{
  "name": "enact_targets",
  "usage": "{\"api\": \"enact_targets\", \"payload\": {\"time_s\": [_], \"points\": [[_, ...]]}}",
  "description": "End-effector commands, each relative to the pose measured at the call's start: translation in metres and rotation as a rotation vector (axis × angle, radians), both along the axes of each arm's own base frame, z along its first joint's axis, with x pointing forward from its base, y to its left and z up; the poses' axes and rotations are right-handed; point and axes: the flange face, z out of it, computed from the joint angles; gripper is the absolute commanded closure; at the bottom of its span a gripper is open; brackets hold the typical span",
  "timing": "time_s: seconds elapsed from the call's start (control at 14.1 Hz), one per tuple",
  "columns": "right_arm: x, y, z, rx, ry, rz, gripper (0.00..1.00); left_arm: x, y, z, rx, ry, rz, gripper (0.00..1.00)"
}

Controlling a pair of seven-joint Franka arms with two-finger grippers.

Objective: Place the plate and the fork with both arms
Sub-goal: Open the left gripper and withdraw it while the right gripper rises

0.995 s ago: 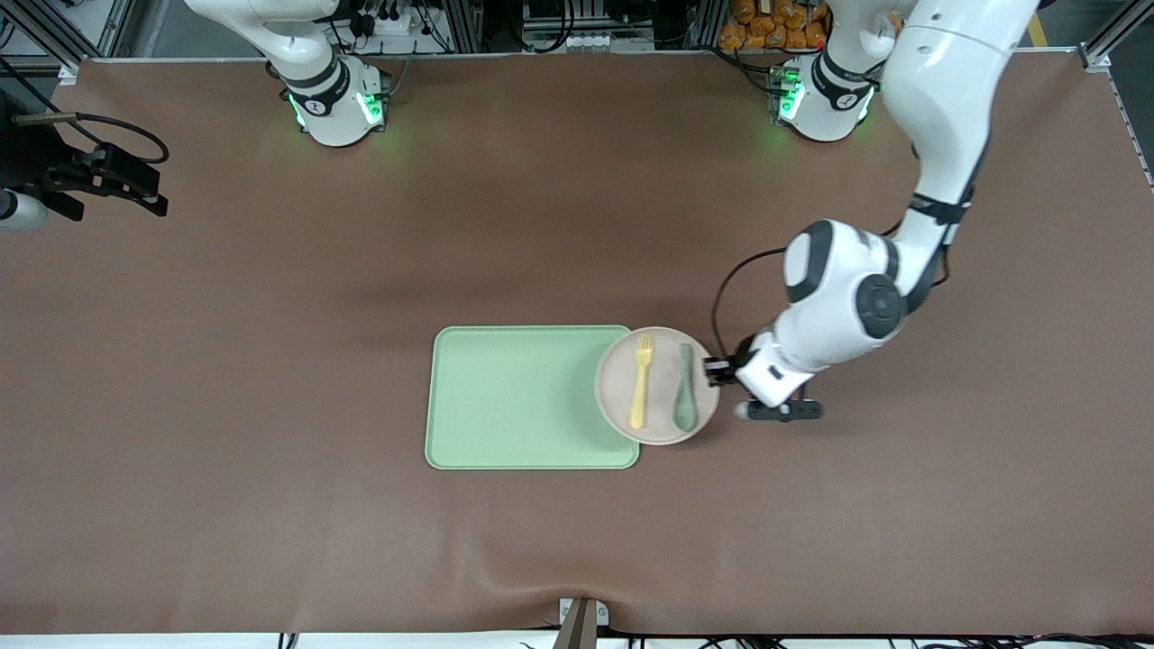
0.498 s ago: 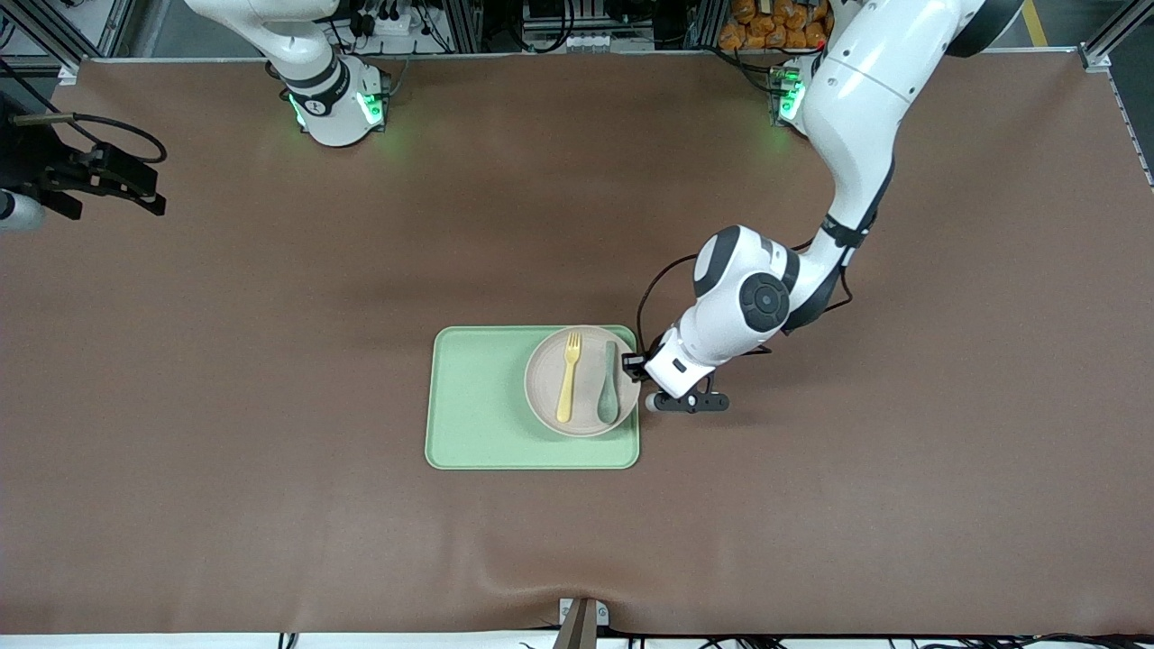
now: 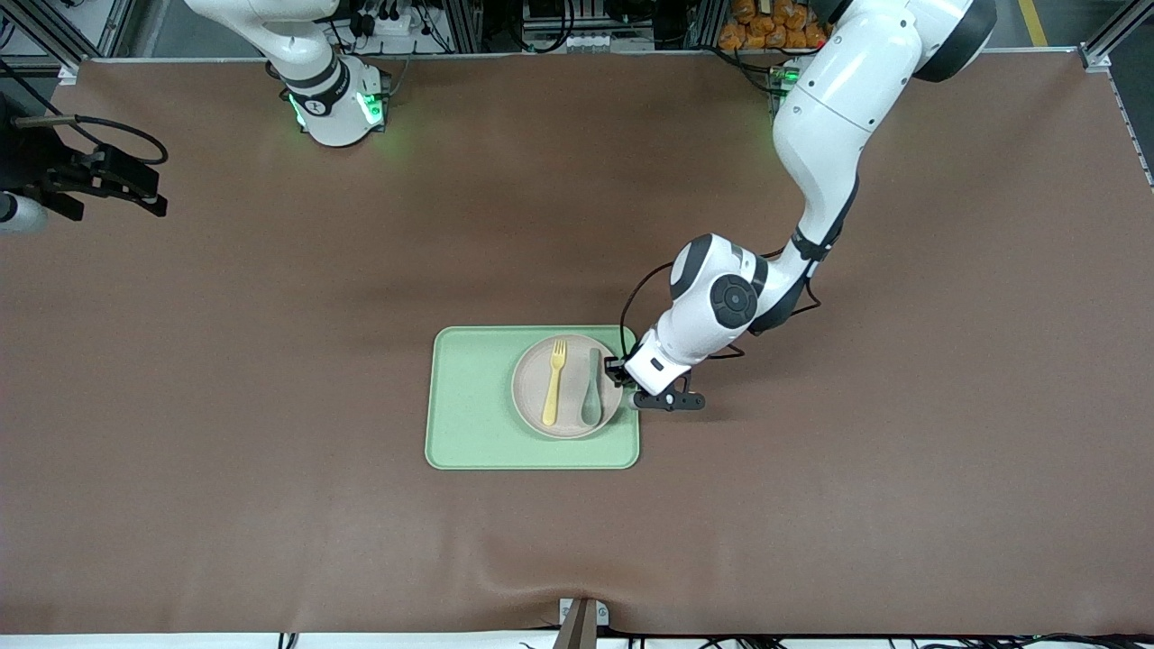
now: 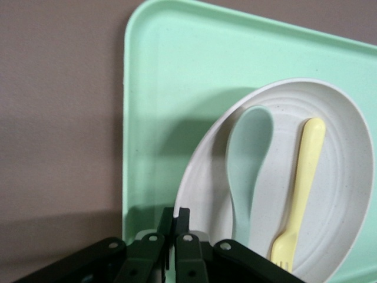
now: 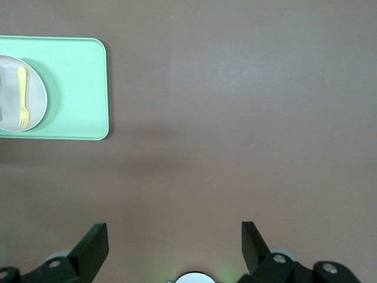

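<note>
The pale plate (image 3: 572, 401) is over the green tray (image 3: 473, 397), toward the tray's end nearest the left arm. The yellow fork (image 3: 551, 385) and a grey-green spoon (image 3: 591, 389) lie side by side in it. My left gripper (image 3: 618, 370) is shut on the plate's rim at the side by the spoon. In the left wrist view its fingers (image 4: 175, 215) pinch the rim of the plate (image 4: 339, 194), with the spoon (image 4: 247, 159) and fork (image 4: 300, 188) close by. I cannot tell if the plate touches the tray. My right gripper (image 3: 135, 185) is open and empty, waiting over the table's right-arm end.
The tray (image 4: 165, 76) lies on the brown table mat near the middle. The right wrist view shows the tray (image 5: 76, 88) with the plate (image 5: 36, 100) far off, and my right gripper (image 5: 174, 247) over bare mat. A metal bracket (image 3: 581, 622) sits at the table's near edge.
My left arm has carried the plate, with fork and spoon in it, from the tray's edge to over the tray, toward the right arm's end. The right arm has not moved.
</note>
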Motion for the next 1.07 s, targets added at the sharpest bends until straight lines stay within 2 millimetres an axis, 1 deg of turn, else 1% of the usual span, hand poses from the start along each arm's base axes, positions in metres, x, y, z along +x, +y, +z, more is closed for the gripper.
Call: {"api": "enact_targets", "payload": {"time_s": [0.0,0.07,0.14,0.21,0.36,0.43,0.5,0.64,0.71,0.78,0.85,1.0], "points": [[0.001,-0.001,0.001,0.011,0.005,0.006,0.00,-0.003,-0.014,0.003,-0.012,0.001,0.028,1.00],[0.001,-0.001,0.001,0.011,0.005,0.008,0.00,-0.003,-0.014,0.002,-0.011,0.003,0.029,1.00],[0.001,0.000,0.000,0.011,0.007,0.009,0.00,-0.003,-0.014,0.003,-0.012,0.002,0.029,0.89],[0.001,0.001,0.000,0.011,0.008,0.011,0.00,-0.002,-0.014,0.004,-0.013,0.001,0.032,0.66],[0.001,0.004,0.000,0.011,0.007,0.015,0.00,0.002,-0.011,0.010,-0.015,-0.006,0.042,0.26],[0.004,0.003,-0.005,0.012,0.014,0.014,0.00,0.004,-0.010,0.015,-0.019,-0.011,0.050,0.10],[0.005,0.004,-0.007,0.012,0.019,0.017,0.00,0.008,-0.008,0.023,-0.023,-0.026,0.051,0.00],[0.010,0.011,-0.015,0.014,0.033,0.029,0.00,0.018,-0.001,0.049,-0.035,-0.054,0.064,0.00],[0.011,0.021,-0.017,0.014,0.036,0.047,0.00,0.033,0.021,0.075,-0.039,-0.081,0.090,0.00],[0.012,0.028,-0.020,0.014,0.039,0.058,0.00,0.038,0.033,0.095,-0.032,-0.081,0.091,0.00],[0.013,0.034,-0.021,0.012,0.039,0.069,0.00,0.040,0.042,0.123,-0.024,-0.074,0.082,0.00],[0.017,0.039,-0.028,0.014,0.050,0.081,0.00,0.055,0.088,0.176,0.003,-0.064,0.104,0.00]]}}
